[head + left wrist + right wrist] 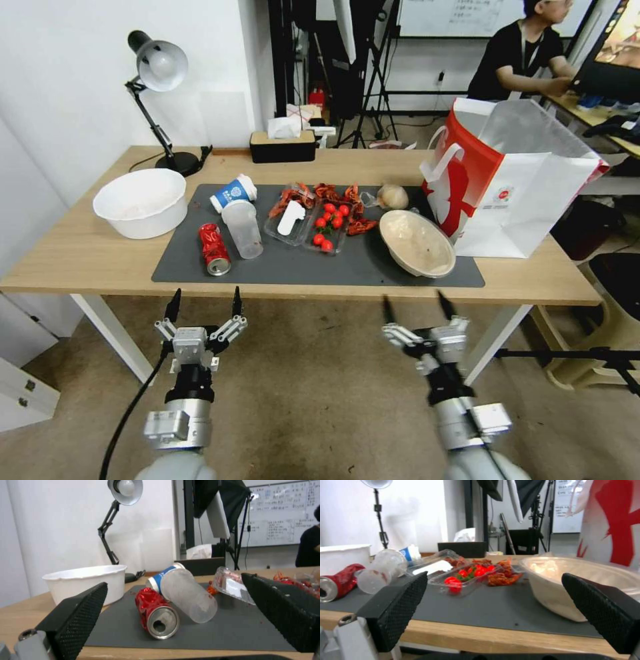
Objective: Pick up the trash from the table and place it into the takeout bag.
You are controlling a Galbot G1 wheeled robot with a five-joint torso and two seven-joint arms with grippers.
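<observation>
Light matt wood for the table (80,257), glossy crumpled metal for the can (155,616), frosted clear plastic for the cup (188,595), cross-hatched black pads (78,616).

On your table (80,257), the mat (373,263) carries the can (214,248) and plastic cup (244,229) side by side at left, the tomato tray (328,230) centrally, and the shallow bowl (416,243) right, just beside the takeout bag (527,193).

table (80,257), mat (373,263), takeout bag (533,200)
</observation>
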